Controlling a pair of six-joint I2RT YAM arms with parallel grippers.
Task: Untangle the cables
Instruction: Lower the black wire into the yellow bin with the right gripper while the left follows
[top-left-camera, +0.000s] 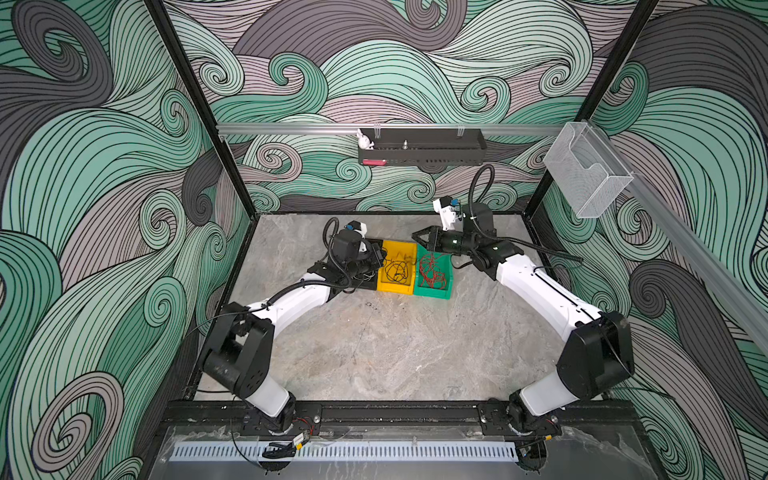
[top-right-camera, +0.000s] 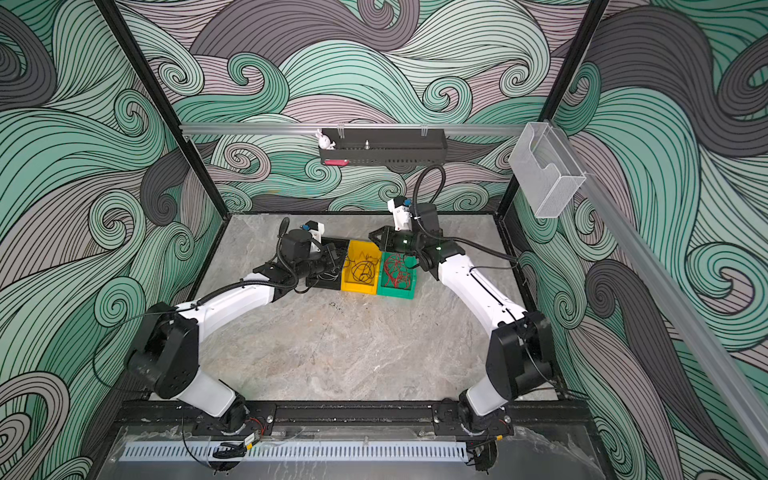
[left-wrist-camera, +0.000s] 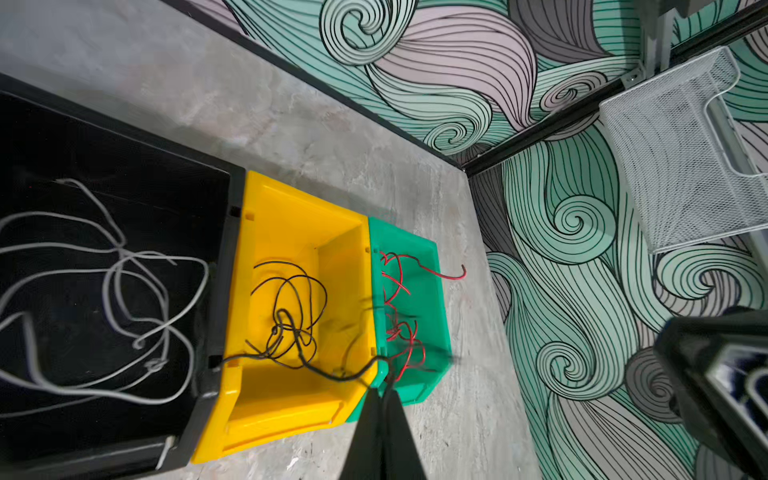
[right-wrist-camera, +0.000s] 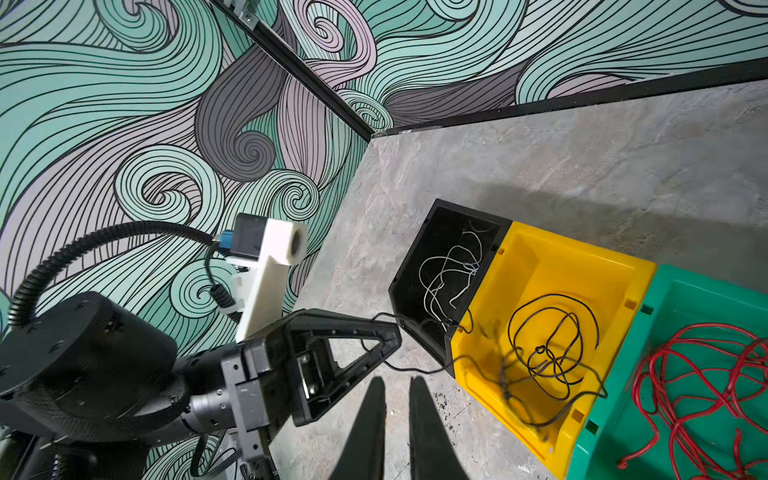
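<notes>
Three bins stand side by side. White cables (left-wrist-camera: 116, 299) lie in the black bin (left-wrist-camera: 124, 145), a black cables tangle (left-wrist-camera: 291, 307) in the yellow bin (left-wrist-camera: 282, 399), and red cables (left-wrist-camera: 399, 328) in the green bin (left-wrist-camera: 432, 299). My left gripper (left-wrist-camera: 384, 384) is shut on a black cable that runs from its tips across the yellow bin's front edge. In a top view it sits low at the black and yellow bins' junction (top-left-camera: 377, 254). My right gripper (right-wrist-camera: 395, 380) stands slightly open with nothing between its fingers. It hovers by the bins' far edge (top-left-camera: 415, 235), beside the left gripper (right-wrist-camera: 392, 332).
One red cable end (left-wrist-camera: 455, 275) hangs over the green bin's right rim. A wire mesh basket (top-left-camera: 586, 174) hangs on the right rail. A black tray (top-left-camera: 422, 151) with a white rabbit figure (top-left-camera: 365, 140) sits on the back rail. Marbled table (top-left-camera: 395, 353) stretches in front of the bins.
</notes>
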